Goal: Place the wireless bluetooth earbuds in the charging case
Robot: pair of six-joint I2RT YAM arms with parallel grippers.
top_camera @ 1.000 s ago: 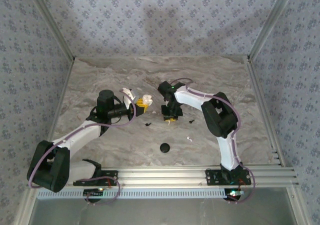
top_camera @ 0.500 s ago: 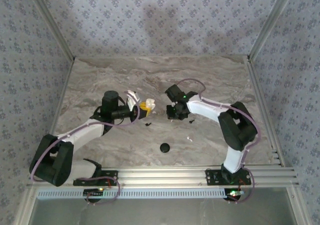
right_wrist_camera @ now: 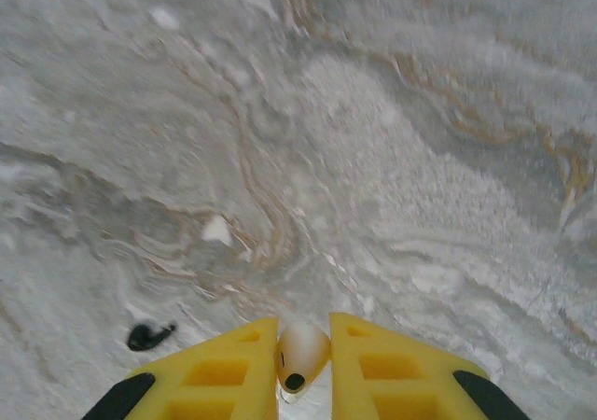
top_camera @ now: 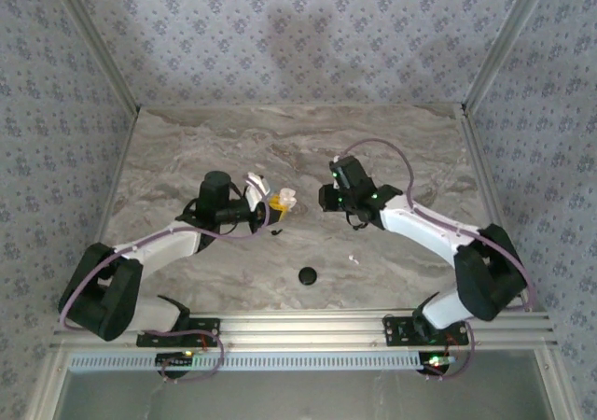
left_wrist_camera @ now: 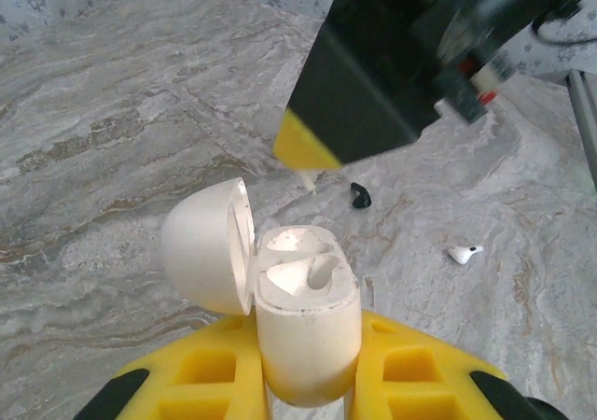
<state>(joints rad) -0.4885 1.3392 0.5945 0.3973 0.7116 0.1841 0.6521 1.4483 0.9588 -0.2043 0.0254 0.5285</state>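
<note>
The right arm has swung its elbow out wide to the right and the left arm has pushed further across, so the right pincer (top_camera: 325,199) and the left pincer (top_camera: 275,205) now meet near the middle of the grey marbled surface (top_camera: 187,149). The left pincer is clamped on the lower body of the small white glossy plastic charging case (left_wrist_camera: 308,317), held upright with its domed lid (left_wrist_camera: 210,243) hinged back to one side. Both sockets look empty to me. The right pincer hovers just above and beyond the open mouth, pinching a tiny white plastic earbud (right_wrist_camera: 301,347) between its yellow fingertips. The step in hand, I judge, is seating the first bud. Next it must line up over one socket, turn the bud to match the hollow, lower it, and release only once it sits; a slight offset would likely catch the rim. On the surface beyond lie a tiny black earbud (left_wrist_camera: 359,195) and a loose white earbud (left_wrist_camera: 464,253). A flat black round disc (top_camera: 307,274) rests nearer the bases, well apart from the case.
</note>
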